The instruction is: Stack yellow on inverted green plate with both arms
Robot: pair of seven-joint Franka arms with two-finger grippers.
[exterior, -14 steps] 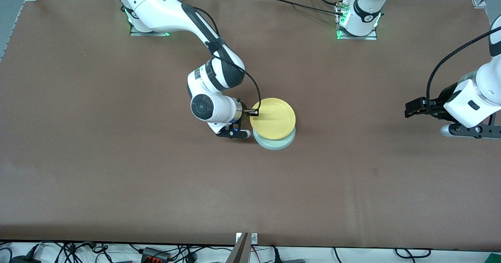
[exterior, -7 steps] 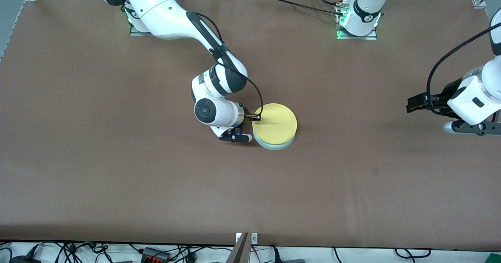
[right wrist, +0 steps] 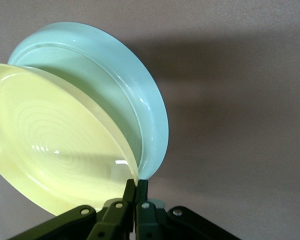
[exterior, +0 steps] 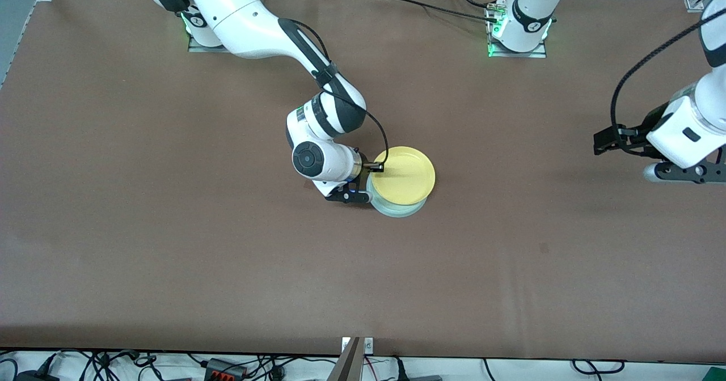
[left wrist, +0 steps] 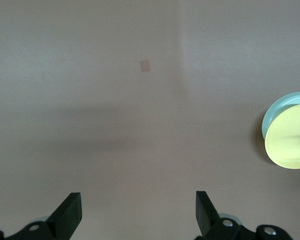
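The right claw (exterior: 375, 168) pinches the rim of the yellow plate (exterior: 404, 183), which sits over the inverted green plate (exterior: 397, 208) mid-desk (exterior: 170, 228). The right wrist view alone shows the yellow plate (right wrist: 60, 155) tilted, its gripped edge raised off the green plate (right wrist: 120, 95). The left claw (exterior: 604, 143) waits over the left arm's end of the desk, its fingers (left wrist: 70, 212) spread wide in the left wrist view.

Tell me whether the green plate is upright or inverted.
Inverted: the right wrist view shows the green plate with its ringed base up, under the yellow plate pinched by the right tool.
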